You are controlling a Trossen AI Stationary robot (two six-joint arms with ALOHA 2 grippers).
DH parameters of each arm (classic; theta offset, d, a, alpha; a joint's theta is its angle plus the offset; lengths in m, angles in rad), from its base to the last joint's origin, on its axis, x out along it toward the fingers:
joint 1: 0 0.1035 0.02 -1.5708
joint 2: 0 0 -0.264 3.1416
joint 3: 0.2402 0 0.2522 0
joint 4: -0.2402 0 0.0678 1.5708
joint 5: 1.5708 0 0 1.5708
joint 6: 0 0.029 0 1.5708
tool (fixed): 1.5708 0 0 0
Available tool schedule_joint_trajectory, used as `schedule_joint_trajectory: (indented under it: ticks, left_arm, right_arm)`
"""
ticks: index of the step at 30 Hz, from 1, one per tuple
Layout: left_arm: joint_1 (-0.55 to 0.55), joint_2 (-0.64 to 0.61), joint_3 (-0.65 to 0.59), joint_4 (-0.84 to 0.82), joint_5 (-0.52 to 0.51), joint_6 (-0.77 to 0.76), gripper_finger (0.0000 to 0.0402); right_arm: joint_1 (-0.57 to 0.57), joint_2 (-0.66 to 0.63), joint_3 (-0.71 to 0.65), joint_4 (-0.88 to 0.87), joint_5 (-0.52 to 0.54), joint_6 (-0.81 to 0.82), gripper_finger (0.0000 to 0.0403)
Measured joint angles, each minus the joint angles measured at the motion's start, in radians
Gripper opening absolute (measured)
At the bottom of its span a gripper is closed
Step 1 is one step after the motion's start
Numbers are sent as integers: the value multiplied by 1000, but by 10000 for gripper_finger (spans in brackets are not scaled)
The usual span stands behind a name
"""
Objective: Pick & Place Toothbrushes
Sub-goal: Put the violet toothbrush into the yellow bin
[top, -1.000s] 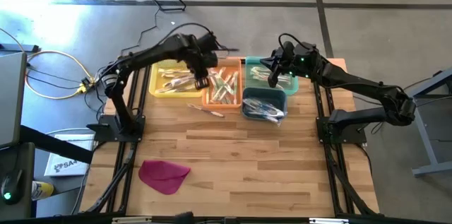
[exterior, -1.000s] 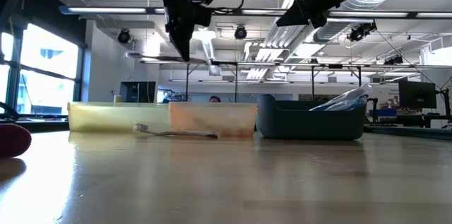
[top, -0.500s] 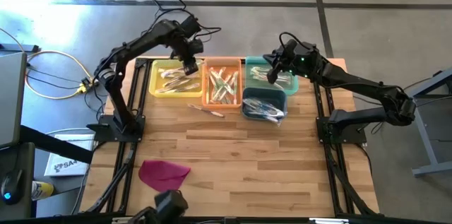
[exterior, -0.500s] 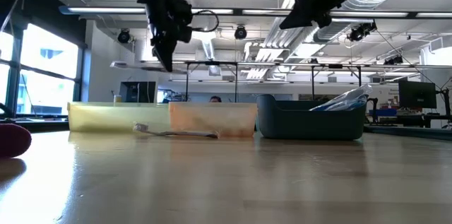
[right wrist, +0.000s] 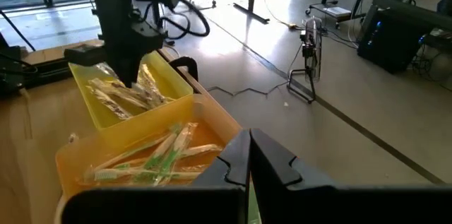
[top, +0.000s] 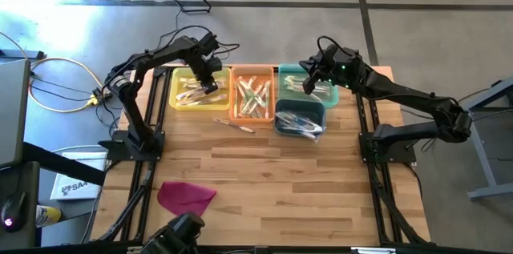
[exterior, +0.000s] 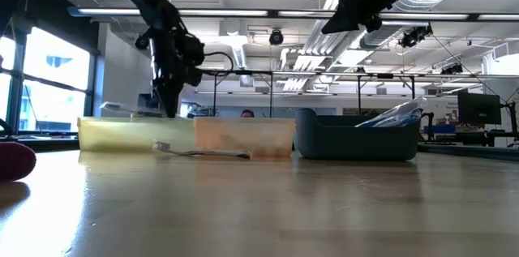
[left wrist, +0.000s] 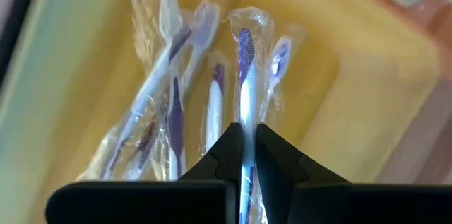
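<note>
tabletop [top: 264, 166] | yellow bin [top: 178, 92] directly beneath left end effector [top: 207, 86], nearer arm | wrapped toothbrush [left wrist: 244, 75] clamped between its fingers, long axis pointing away into bin | right end effector [top: 309, 82] closed, empty, above teal bin [top: 330, 96] | change: left arm moved from orange bin [top: 252, 94] over to yellow, lower.

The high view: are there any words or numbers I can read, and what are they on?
"SA": big dark letters on a white sheet lying beside the table's left edge; the rest of that word is cut off or blurred.
Toothbrushes in the bins: any print on their wrappers is too small to read.
Nothing else readable.
</note>
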Motion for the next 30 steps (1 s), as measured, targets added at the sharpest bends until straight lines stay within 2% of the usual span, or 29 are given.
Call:
schedule_joint_trajectory:
  ticks: [9, 19, 30]
  left_arm:
    - [-2, 0, -107, 144, 10, -3, 20]
    - [-2, 0, -110, 206, 10, -3, 59]
    - [-2, 0, -110, 198, 9, -8, 74]
  right_arm:
    - [0, 0, 0, 7, 0, 53, 3]
    - [0, 0, 0, 59, 0, 53, 2]
    - [0, 0, 0, 63, 0, 113, 2]
